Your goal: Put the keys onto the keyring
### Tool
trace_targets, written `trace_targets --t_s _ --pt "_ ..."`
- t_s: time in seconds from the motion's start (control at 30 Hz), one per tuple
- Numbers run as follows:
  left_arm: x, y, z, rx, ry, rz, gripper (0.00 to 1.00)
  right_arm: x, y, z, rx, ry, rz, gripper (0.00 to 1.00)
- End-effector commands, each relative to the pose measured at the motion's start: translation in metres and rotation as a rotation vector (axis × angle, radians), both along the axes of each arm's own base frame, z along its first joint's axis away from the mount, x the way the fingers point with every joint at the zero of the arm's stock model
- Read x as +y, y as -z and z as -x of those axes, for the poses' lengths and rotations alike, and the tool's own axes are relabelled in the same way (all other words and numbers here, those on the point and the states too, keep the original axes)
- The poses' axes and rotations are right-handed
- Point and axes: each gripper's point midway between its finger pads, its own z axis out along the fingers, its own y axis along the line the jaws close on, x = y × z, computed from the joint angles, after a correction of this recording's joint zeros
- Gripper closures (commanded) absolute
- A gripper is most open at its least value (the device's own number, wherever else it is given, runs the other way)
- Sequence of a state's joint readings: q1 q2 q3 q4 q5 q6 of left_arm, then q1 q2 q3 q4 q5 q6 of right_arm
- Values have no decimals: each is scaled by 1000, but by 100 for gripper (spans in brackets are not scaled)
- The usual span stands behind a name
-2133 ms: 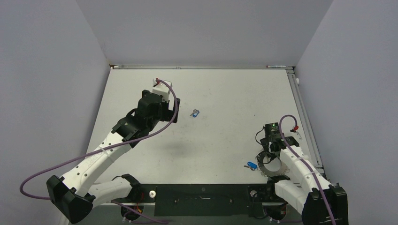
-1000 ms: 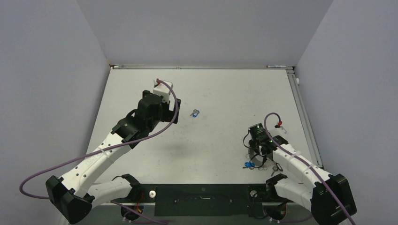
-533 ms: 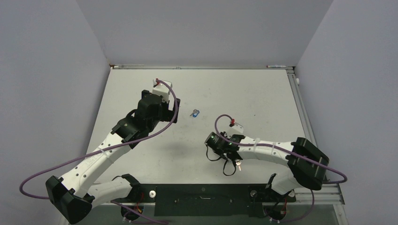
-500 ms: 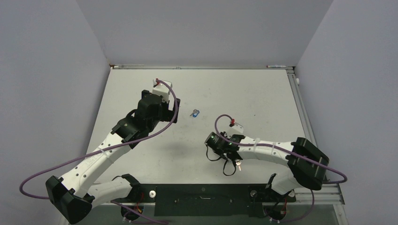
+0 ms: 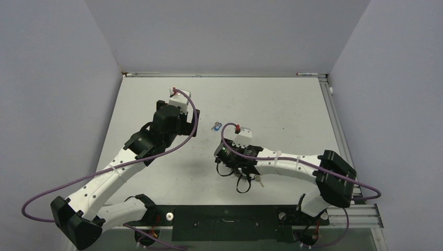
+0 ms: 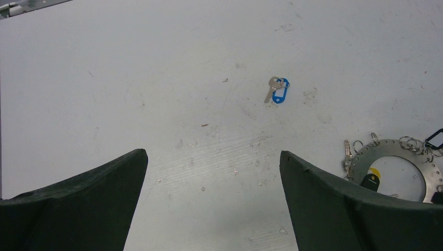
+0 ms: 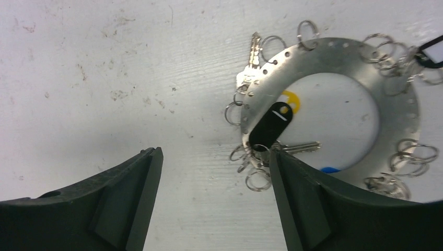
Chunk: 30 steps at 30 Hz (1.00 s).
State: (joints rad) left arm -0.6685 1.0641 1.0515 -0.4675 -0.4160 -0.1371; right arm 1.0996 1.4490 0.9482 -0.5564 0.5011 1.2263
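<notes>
The keyring is a flat silvery perforated hoop lying on the table, hung with several small split rings. On it are a silver key, a black tag and a yellow tag. My right gripper hovers open just left of the hoop, nothing between its fingers. In the top view the right gripper hides most of the hoop. A loose blue-headed key lies mid-table, also shown as the key in the left wrist view. My left gripper is open above bare table, with the keyring to its right.
The left gripper hangs left of the blue key. Grey walls close the table on three sides, and a rail runs along its right edge. A black mounting bar lies at the near edge between the arm bases.
My right arm swung from the table's near right to the middle, bringing the keyring along. Its jaws then opened, leaving the ring on the table. The left arm stayed put.
</notes>
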Motion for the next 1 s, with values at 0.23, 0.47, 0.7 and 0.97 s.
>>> trace_targets --t_s 0.23,0.47,0.7,0.97 --pt "-8 -10 -2 -33 25 24 4 -119 -2 7 -38 109 62 41" --pt "-17 -2 -3 3 55 17 4 -150 23 7 14 103 -38 47" --pt "-16 -4 -1 -4 59 24 3 -147 50 5 107 19 -205 57" --pt "-16 -4 -1 -9 56 16 3 -135 58 11 106 -74 -281 61"
